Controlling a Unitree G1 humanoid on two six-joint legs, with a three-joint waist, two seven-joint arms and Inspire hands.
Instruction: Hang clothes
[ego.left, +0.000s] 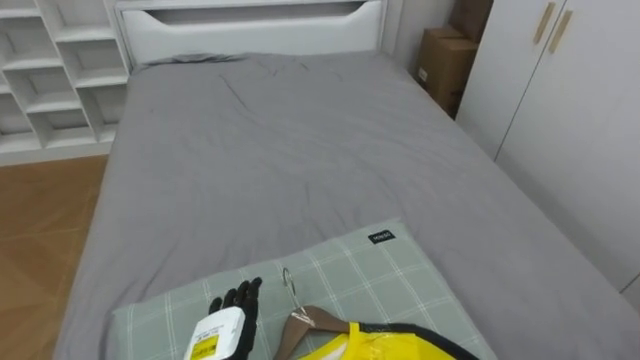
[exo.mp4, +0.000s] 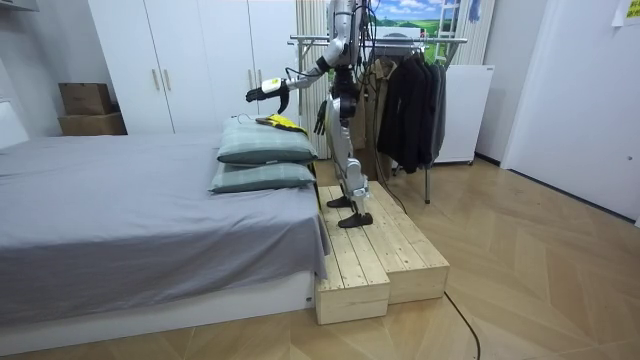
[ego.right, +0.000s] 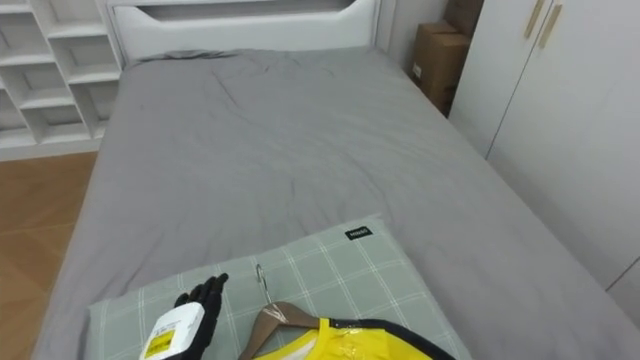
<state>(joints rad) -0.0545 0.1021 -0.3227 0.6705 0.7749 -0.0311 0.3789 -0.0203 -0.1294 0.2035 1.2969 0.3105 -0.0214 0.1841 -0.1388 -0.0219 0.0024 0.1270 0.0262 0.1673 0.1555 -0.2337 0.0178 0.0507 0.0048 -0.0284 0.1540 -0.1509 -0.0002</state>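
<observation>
Left hand (ego.left: 232, 312) reaches out low over the top pillow (ego.left: 350, 265), fingers straight and loose, holding nothing. Hanger (ego.left: 303, 322) with a yellow garment (ego.left: 375, 346) lies on that pillow, just right of the hand. Room view adds: robot stands on a wooden step (exo.mp4: 375, 255) at the bed (exo.mp4: 130, 200) end. Right hand (exo.mp4: 320, 117) hangs by the hip, open. Rack (exo.mp4: 410, 95) behind carries dark clothes.
</observation>
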